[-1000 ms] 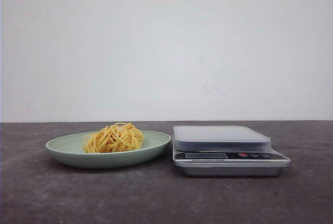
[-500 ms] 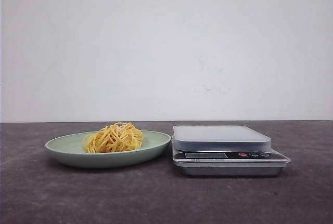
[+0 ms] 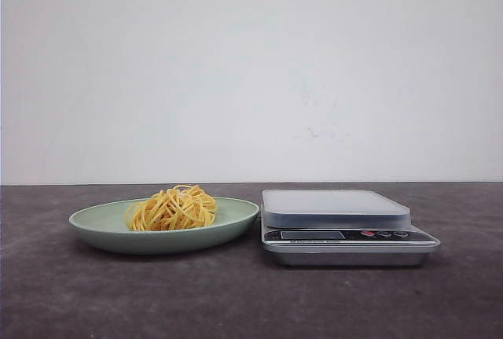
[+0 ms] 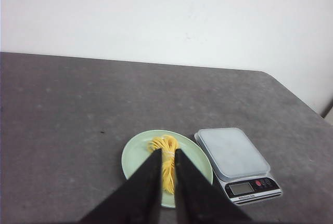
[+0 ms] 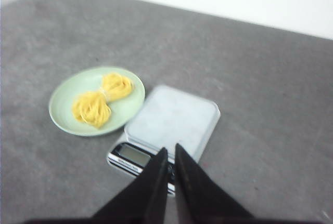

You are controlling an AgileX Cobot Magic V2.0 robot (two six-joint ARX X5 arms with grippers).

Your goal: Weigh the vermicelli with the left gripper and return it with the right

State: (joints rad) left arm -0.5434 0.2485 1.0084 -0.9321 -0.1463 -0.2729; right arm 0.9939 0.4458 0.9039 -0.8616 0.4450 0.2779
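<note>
On the dark grey speckled surface [image 3: 94, 292] you have a shallow, round, pale green plate [image 3: 98, 221] with a silver digital kitchen scale [image 3: 346, 229] just beside it on the robot's right; the front view shows the plate's rim very close to the scale's body, but you cannot tell whether they touch. The vermicelli [image 3: 171, 208], a coiled bundle of thin yellow noodle strands, lies on the plate, roughly at its middle. In the right wrist view the vermicelli [image 5: 100, 101] appears as two lobes pinched at a narrow waist, where a thin whitish band is faintly visible. The scale carries a flat, pale grey rectangular weighing platform [image 3: 334, 202], which is bare, and a dark front panel [image 3: 350, 236] with a small display and red buttons. Neither arm appears in the front view. In the left wrist view, the left gripper [image 4: 166, 154] hangs above the plate with its two black fingers [image 4: 148, 182] drawn almost together, a narrow slit between them, and nothing held. In the right wrist view, the right gripper [image 5: 170, 151] hangs over the scale's front edge with its fingers likewise nearly together and holding nothing. A plain white wall [image 3: 251, 71] stands behind the surface.
</note>
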